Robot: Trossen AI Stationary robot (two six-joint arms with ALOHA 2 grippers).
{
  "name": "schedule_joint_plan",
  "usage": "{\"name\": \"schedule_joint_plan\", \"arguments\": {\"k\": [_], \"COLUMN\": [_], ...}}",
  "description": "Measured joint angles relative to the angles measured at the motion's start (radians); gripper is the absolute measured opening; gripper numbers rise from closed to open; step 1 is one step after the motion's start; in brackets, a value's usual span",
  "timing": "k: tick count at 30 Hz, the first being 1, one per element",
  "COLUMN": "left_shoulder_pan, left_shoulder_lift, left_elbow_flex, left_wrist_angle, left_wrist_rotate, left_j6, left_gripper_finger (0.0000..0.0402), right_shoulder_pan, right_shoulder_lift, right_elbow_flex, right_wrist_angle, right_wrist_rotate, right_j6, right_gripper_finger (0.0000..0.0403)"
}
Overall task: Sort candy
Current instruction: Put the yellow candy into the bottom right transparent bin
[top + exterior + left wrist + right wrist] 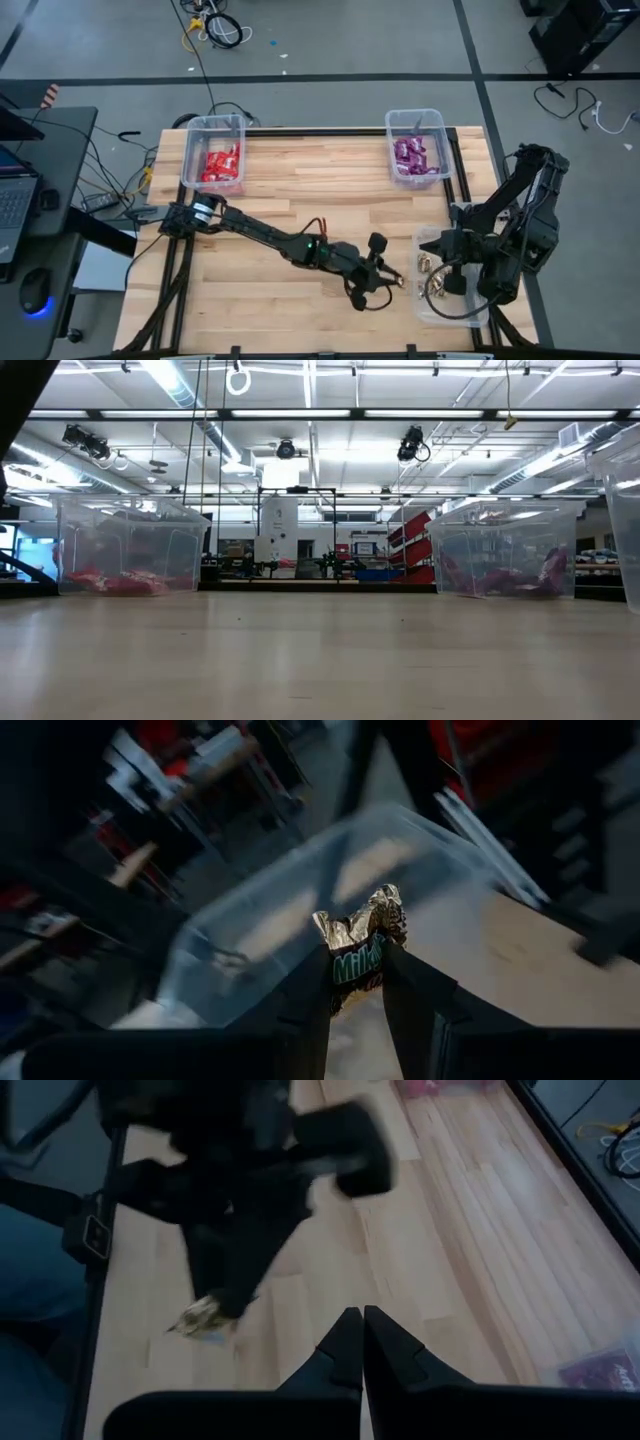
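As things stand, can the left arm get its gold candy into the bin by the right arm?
Probably yes: the left gripper, shut on the gold foil candy, is beside the clear bin; only the right gripper, above that bin, may crowd it.

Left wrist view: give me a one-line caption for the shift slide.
Left gripper shut on a gold foil-wrapped candy, held up before the clear bin at the table's edge.

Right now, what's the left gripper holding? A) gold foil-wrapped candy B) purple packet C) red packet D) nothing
A: the left wrist view shows the left gripper pinching a crinkled gold foil-wrapped candy between its fingers, in front of a clear bin; in the right wrist view the same gold piece hangs from that gripper over the table.
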Motion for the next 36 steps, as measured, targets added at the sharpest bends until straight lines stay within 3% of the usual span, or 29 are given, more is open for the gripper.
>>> {"name": "schedule_joint_plan", "arguments": {"k": [9,16,19,27,36], "left_shoulder_pan": [0.06,0.074,0.074,0.071,0.069], "left_shoulder_lift": [-0.023,-0.023,-0.023,-0.023,-0.021], "left_elbow_flex": [0.0,0.0,0.0,0.0,0.0], "left_wrist_angle": [0.13,0.188,0.197,0.193,0.145], "left_wrist_rotate": [-0.069,-0.442,-0.522,-0.538,-0.522], "left_j6": [0.084,0.258,0.335,0.388,0.407], "left_gripper_finger": [0.0089,0.0089,0.0089,0.0089,0.0089], "right_shoulder_pan": [0.055,0.025,-0.005,-0.074,-0.105], "right_shoulder_lift": [0.013,0.056,0.073,0.118,0.113], "right_elbow_flex": [0.0,0.0,0.0,0.0,0.0], "right_wrist_angle": [0.057,0.017,-0.007,-0.109,-0.176], "right_wrist_rotate": [0.025,0.069,0.08,0.084,0.095], "right_j6": [0.06,0.156,0.174,0.161,0.297], "right_gripper_finger": [0.0,0.0,0.0,0.0013,0.0076]}}
